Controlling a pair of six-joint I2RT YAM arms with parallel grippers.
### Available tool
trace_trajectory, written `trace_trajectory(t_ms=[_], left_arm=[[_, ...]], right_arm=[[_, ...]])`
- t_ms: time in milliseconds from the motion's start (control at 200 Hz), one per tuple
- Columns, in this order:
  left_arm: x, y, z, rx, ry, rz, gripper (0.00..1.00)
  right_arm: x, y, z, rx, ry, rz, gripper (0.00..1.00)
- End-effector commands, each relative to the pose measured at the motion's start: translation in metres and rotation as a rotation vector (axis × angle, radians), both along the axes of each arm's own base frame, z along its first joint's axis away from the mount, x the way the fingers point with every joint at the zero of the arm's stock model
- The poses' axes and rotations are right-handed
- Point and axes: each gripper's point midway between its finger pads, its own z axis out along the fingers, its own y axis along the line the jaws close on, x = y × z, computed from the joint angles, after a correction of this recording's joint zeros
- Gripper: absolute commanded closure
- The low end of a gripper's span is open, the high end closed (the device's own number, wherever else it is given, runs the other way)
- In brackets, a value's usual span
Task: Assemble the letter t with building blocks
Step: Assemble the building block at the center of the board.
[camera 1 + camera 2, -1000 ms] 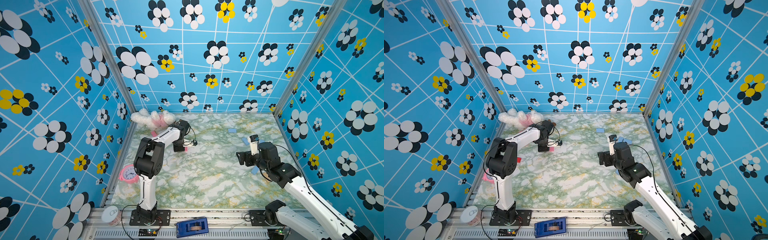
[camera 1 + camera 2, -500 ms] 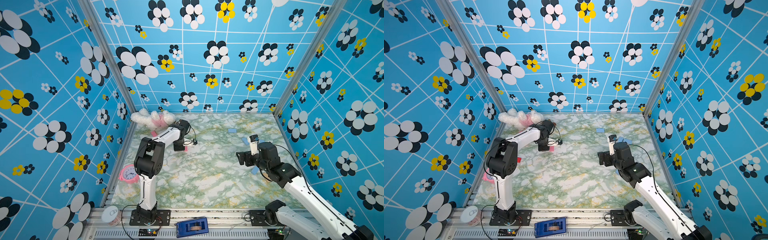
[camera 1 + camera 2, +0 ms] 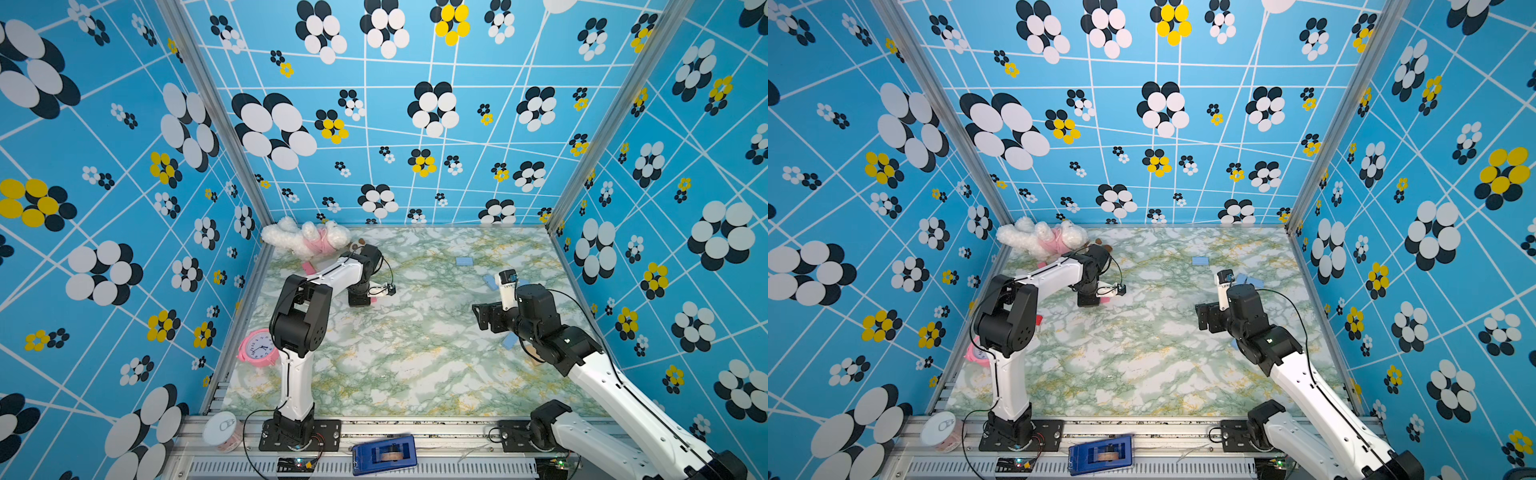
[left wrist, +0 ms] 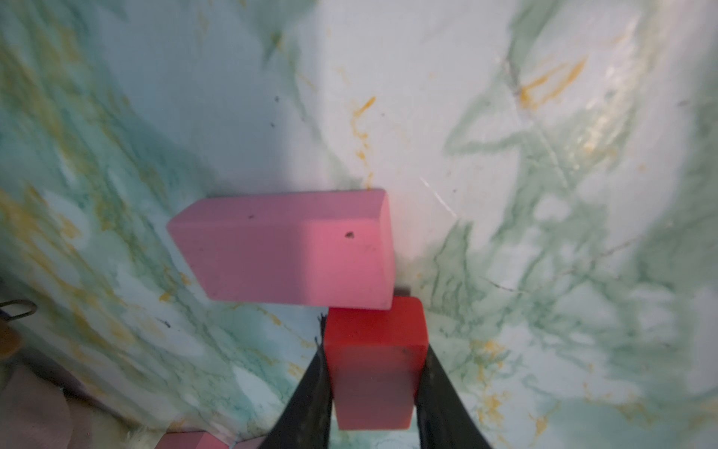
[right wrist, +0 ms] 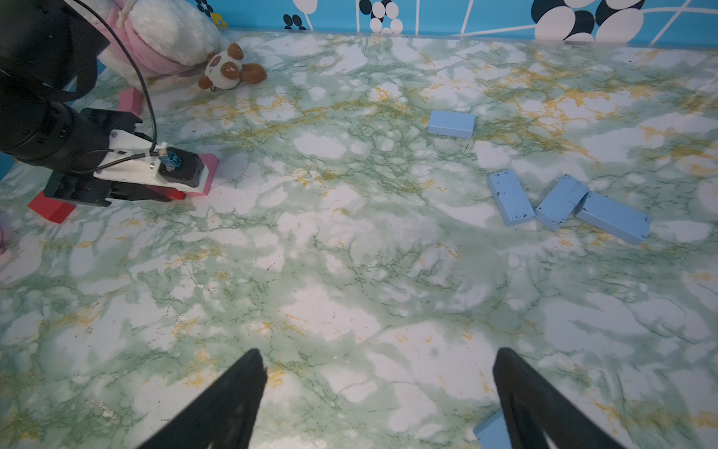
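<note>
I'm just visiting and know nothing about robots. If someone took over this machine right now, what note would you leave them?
The left gripper is shut on a red block. The right gripper is open and empty.
The red block's end sits at the long side of a flat pink block, near one end, not its middle.
Several light blue blocks lie loose; a spare pink block lies by the plush toy.
Done: crossbar down, stem in hand.
Left: centre the stem, release, probably lengthen it.

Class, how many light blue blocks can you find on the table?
5. A lone block lies farther back; three bunched blocks lie together; a fifth block shows partly beside the right hand. The right arm may hide more.
</note>
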Motion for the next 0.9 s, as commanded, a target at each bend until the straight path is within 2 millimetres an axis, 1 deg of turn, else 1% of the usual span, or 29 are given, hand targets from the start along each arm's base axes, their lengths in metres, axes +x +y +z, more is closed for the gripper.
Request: trace_trajectory(t_ms=[0, 185, 355, 540, 605, 895], left_arm=[[-0.011, -0.002, -0.013, 0.016, 0.05, -0.011, 0.89], [-0.013, -0.006, -0.016, 0.008, 0.067, 0.006, 0.85], [-0.007, -0.007, -0.013, 0.003, 0.056, 0.022, 0.81], [-0.005, -0.006, -0.015, 0.005, 0.054, 0.043, 0.78], [-0.003, -0.006, -0.013, 0.001, 0.048, 0.054, 0.75], [0.0, -0.006, -0.012, -0.008, 0.039, 0.07, 0.68]], right_arm=[[0.002, 0.005, 0.01, 0.015, -0.031, 0.018, 0.05], [0.002, 0.005, 0.011, 0.018, -0.033, 0.018, 0.05], [0.001, 0.005, 0.011, 0.02, -0.035, 0.017, 0.05], [0.001, 0.005, 0.012, 0.024, -0.038, 0.019, 0.05], [0.0, 0.005, 0.012, 0.025, -0.04, 0.019, 0.05], [-0.001, 0.005, 0.013, 0.031, -0.044, 0.02, 0.05]])
